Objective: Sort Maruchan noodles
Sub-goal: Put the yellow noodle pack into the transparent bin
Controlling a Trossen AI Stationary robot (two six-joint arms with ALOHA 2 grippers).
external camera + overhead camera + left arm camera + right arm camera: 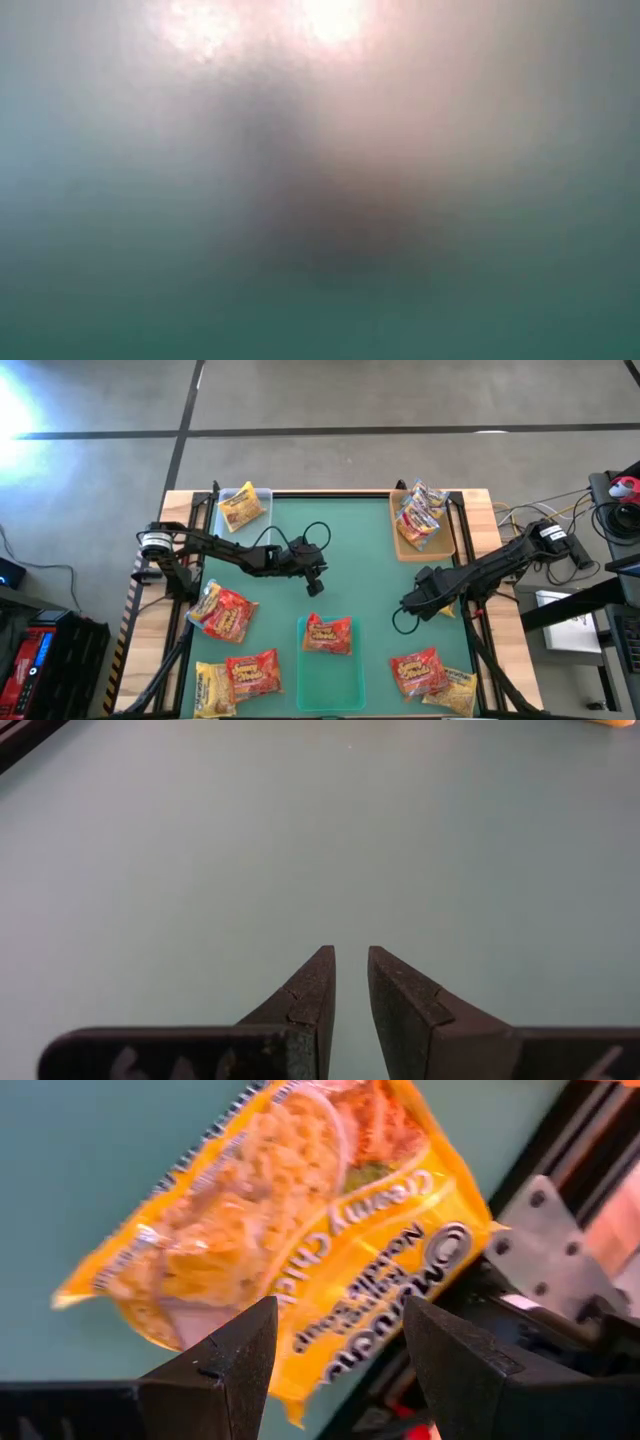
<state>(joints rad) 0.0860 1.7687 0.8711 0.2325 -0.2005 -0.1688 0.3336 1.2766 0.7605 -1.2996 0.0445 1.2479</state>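
Step in hand: the sorting was partly done, by my judgement; the right tool was lining up on a yellow packet lying on the green worktop.
Right tool: fingers apart, empty, the packet showing between and beyond them in the right wrist view; in the high view this tool sat near the worktop's right edge.
Left tool: its fingers were nearly together with only a thin gap, holding nothing, over bare mat near the centre.
Noodles already placed: one yellow packet in the clear tray at the far left corner; several pink-labelled ones in the brown tray at the far right; one red-orange packet at the green tray.
Noodles loose: red-orange and yellow packets at the near left and near right.
Next move: probably lower the right tool and close across the crinkly film, which may slip.
Edges: the black frame rail stood just beside the yellow packet, leaving little room on that side.
Open room: the middle of the mat was free for carrying.
Low view: nothing could be made out.
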